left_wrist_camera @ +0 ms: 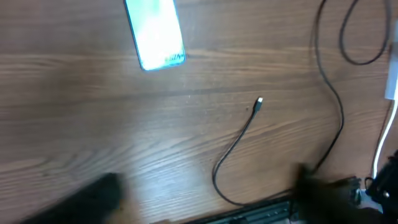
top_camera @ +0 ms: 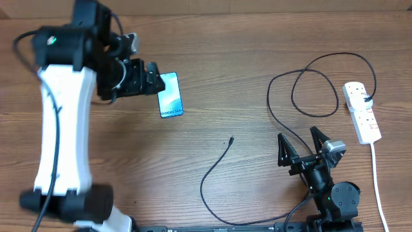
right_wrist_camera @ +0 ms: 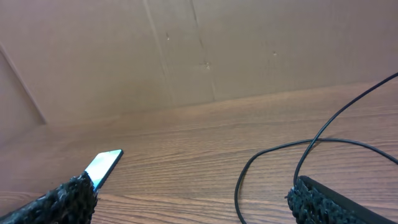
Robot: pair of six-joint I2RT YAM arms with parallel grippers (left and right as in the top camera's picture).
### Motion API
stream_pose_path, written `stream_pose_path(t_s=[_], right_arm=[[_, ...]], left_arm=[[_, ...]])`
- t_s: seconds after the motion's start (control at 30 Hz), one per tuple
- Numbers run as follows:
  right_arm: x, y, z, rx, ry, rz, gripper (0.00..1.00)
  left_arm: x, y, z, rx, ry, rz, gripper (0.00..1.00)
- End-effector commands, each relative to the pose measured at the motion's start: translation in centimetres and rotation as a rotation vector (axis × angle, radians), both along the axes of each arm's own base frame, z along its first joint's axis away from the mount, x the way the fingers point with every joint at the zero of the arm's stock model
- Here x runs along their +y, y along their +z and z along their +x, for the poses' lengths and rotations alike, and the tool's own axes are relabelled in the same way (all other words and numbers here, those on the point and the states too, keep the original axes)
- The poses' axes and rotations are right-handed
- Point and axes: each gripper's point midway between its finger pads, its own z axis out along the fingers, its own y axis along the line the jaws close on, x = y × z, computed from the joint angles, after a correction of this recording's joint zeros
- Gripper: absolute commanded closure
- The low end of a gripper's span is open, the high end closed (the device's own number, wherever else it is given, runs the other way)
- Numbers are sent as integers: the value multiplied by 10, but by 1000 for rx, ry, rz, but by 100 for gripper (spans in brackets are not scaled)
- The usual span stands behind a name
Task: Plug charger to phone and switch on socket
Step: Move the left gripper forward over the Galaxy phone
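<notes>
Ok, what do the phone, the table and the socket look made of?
Phone: glossy, glass-like face with a thin dark rim; the screen shines brightly. Table: matte wood or wood-look laminate, going by the streaked grain. Socket: probably smooth white plastic, with an evenly coloured moulded body.

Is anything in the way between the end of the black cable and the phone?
No. Only bare table lies between the cable's plug tip and the phone. Nothing visible blocks the path.
</notes>
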Motion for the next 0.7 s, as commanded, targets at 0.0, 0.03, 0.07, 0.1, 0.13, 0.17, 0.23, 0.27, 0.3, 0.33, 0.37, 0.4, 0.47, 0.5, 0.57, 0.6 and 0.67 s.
stream_pose_path(t_s=[0.0, 0.03, 0.07, 0.1, 0.13, 0.17, 0.23, 0.27, 0.3, 0.33, 0.37, 0.4, 0.47, 0.5, 0.57, 0.6, 0.67], right_arm=[[1, -2, 0, -2, 0, -1, 0], [1, -2, 0, -3, 0, -1, 0], [1, -2, 0, -3, 0, -1, 0], [1, -2, 0, -2, 0, -1, 0], [1, -2, 0, -3, 0, -1, 0], [1, -2, 0, -3, 0, -1, 0], [1, -2, 0, -2, 0, -1, 0], [0, -2, 0, -2, 0, -1, 0], [1, -2, 0, -3, 0, -1, 0], [1, -2, 0, -3, 0, -1, 0], [1, -2, 0, -3, 0, -1, 0], [1, -2, 0, -2, 0, -1, 0], [1, -2, 0, -2, 0, -1, 0], [1, -2, 0, -3, 0, -1, 0], [0, -2, 0, -3, 0, -1, 0], [1, -2, 0, -3, 0, -1, 0], [1, -2, 0, -3, 0, -1, 0]], left_arm=[[-7, -24, 13, 86, 0, -31, 78], [-8, -33, 16, 115, 0, -33, 96], [-10, -43, 19, 146, -3, -33, 96], [-11, -51, 22, 170, -5, -31, 96], [-12, -58, 24, 189, -7, -29, 96], [-14, -67, 25, 214, -11, -25, 96], [-18, -83, 28, 261, -23, -19, 96], [-20, -89, 29, 279, -27, -14, 96], [-21, -95, 29, 295, -31, -12, 96], [-23, -101, 30, 311, -36, -9, 96], [-25, -105, 30, 325, -39, -8, 90], [-26, -111, 30, 340, -42, -5, 83], [-26, -120, 31, 361, -46, 13, 58], [-25, -124, 32, 369, -47, 25, 42], [-21, -134, 33, 382, -49, 64, 0], [-18, -138, 34, 389, -32, 91, 0], [-12, -147, 38, 400, 19, 150, 0]])
